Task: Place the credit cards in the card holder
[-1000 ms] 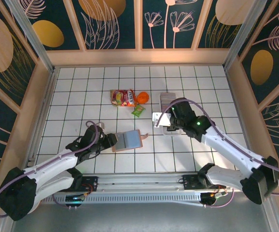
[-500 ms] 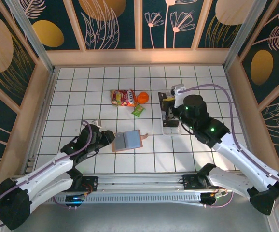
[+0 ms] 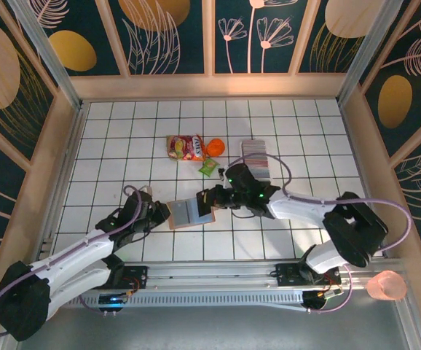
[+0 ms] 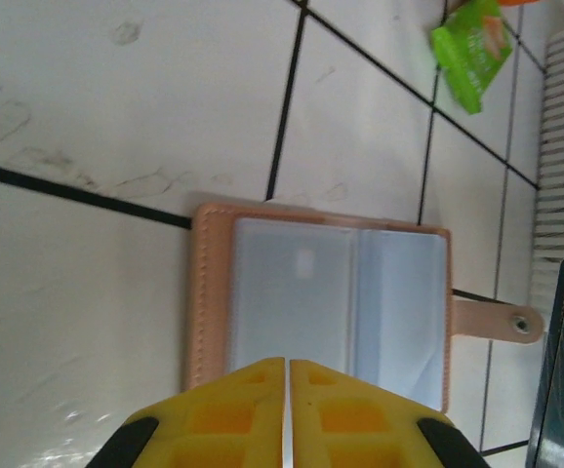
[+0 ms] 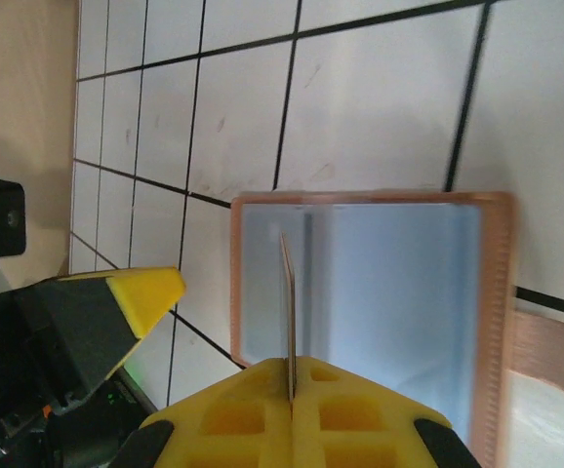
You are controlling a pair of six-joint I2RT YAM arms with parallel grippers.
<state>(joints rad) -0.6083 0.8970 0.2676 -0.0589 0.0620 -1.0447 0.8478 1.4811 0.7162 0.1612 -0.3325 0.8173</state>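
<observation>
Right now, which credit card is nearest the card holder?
The single card pinched edge-on in the right gripper, over the open card holder and its grey pockets. All the other cards stand packed in a row in the white tray.

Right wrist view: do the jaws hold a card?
Yes, a thin card stands edge-on between the shut yellow jaws of the right gripper, with the open card holder beyond it.

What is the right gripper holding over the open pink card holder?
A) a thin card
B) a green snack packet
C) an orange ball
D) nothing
A: the right gripper pinches a thin card edge-on over the card holder.
</observation>
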